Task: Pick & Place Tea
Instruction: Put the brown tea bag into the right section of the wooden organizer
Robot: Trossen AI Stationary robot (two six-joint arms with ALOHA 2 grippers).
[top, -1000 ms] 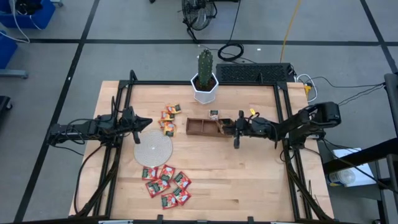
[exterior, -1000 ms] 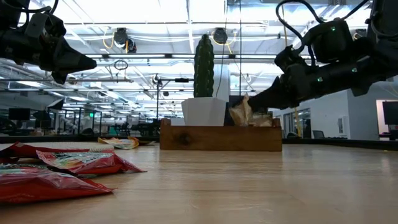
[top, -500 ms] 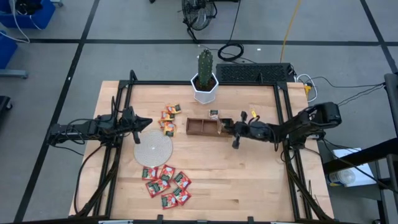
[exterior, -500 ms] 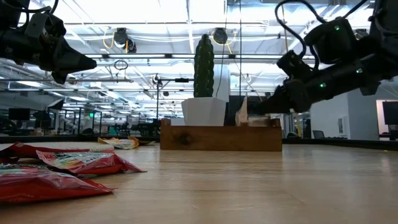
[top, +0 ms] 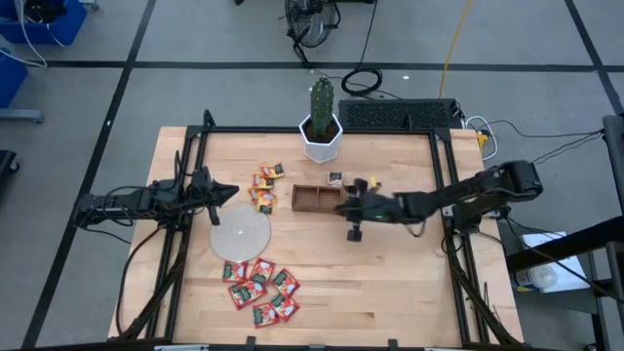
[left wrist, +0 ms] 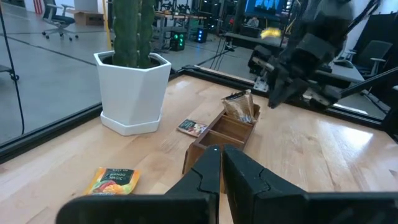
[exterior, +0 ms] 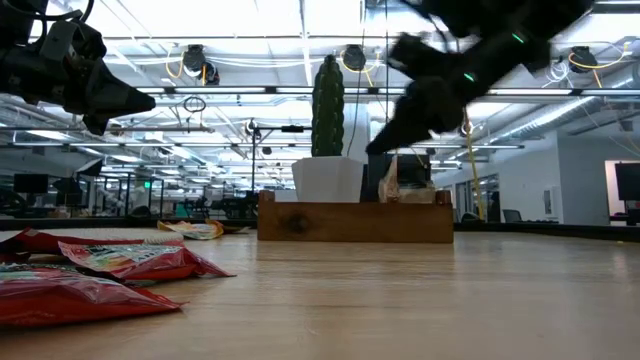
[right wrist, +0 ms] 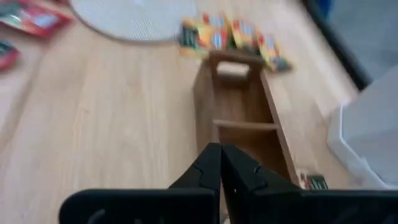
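Right gripper point(top: 343, 203) fingers together, empty, above tray point(top: 314, 198); left gripper point(top: 230, 189) closed beside disc point(top: 241, 233).

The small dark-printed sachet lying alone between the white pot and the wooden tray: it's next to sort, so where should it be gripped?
Come straight down and pinch the small dark-printed sachet across two opposite edges: it lies flat on the table, offering no height sideways. Probably choose the edges facing neither the brown wooden tray nor the white hexagonal pot, for finger room.
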